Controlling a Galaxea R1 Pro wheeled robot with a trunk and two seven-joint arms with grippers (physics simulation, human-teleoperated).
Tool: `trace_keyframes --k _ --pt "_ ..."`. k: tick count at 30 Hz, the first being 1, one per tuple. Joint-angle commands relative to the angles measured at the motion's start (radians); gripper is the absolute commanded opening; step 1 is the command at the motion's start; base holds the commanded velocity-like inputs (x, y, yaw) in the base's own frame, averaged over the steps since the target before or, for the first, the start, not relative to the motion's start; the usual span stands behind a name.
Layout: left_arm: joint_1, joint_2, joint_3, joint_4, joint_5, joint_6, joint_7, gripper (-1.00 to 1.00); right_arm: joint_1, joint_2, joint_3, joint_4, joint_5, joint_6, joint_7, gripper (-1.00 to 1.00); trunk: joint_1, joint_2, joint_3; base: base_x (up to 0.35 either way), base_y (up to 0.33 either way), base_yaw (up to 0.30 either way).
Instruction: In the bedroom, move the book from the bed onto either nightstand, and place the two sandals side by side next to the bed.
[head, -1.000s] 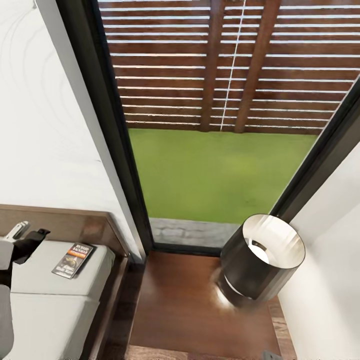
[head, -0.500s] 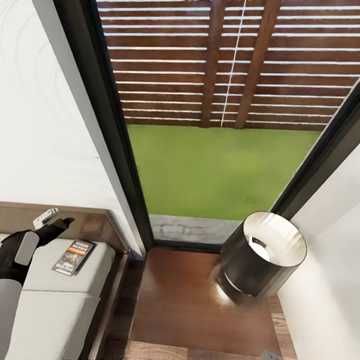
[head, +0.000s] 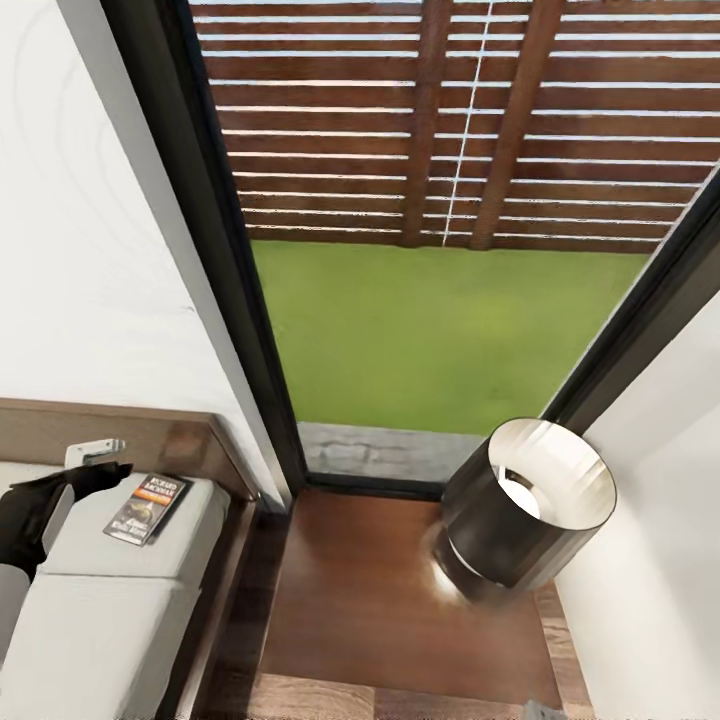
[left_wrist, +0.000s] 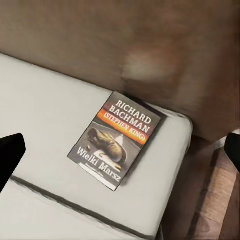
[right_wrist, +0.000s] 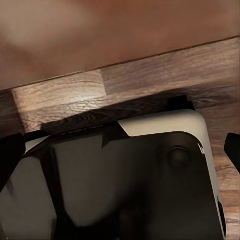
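Left claw (head: 95, 465): it hangs over the bed, just left of the book. Its two fingers are spread wide and hold nothing.
Book (head: 147, 507): it lies flat on the bed's pale mattress (head: 100, 620), close to the headboard (head: 190, 450) and near the right edge. It is easy to read from the left wrist (left_wrist: 117, 146).
What could go wrong: the book is thin and flat. I think the fingers may slide over the cover and not get under it. A push could send it off the right edge, into the gap by the bed frame (head: 215, 600).
Another risk: the headboard is just behind the book. The claw could bump it on the way down.
Right claw (right_wrist: 120, 150): its dark fingertips sit far apart at the two sides of the right wrist view, so it is open and holds nothing. It is low, over the wood floor (right_wrist: 100, 95) and part of the robot's own body.
Nightstand (head: 400, 600): its shiny brown top is right of the bed, with room for the book.
Lamp (head: 525, 515): a dark round lamp stands on the right part of the nightstand. It could be knocked when the book comes over.
Window (head: 430, 250): far behind, with green grass and a wood fence.
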Motion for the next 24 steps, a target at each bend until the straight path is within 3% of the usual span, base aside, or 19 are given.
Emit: trace_keyframes --k 1,4,12,22,24 --pt "-0.001 0.003 0.004 0.000 -0.004 0.005 -0.019 1.00 -0.001 0.000 0.001 0.002 -0.009 -0.002 0.005 1.00 0.000 -0.002 -0.003 0.000 0.000 0.000" --pt "-0.001 0.011 0.005 0.002 -0.008 0.005 -0.058 1.00 -0.001 0.000 0.000 0.002 -0.009 -0.002 0.005 1.00 0.000 -0.002 -0.008 0.000 0.000 0.000" --pt "-0.001 0.015 0.007 0.041 -0.007 0.007 -0.278 1.00 -0.001 0.000 0.000 0.002 -0.009 -0.002 0.004 1.00 0.000 -0.002 -0.020 0.000 0.000 0.000" --pt "-0.001 0.020 0.010 0.074 -0.009 0.000 -0.295 1.00 -0.001 0.000 0.001 0.002 -0.009 -0.002 0.005 1.00 0.000 -0.002 -0.036 0.000 0.000 0.000" --pt "-0.001 0.026 0.033 0.073 -0.008 -0.002 -0.264 1.00 -0.001 0.000 0.000 0.002 -0.009 -0.002 0.005 1.00 0.000 -0.002 -0.039 0.000 0.000 0.000"
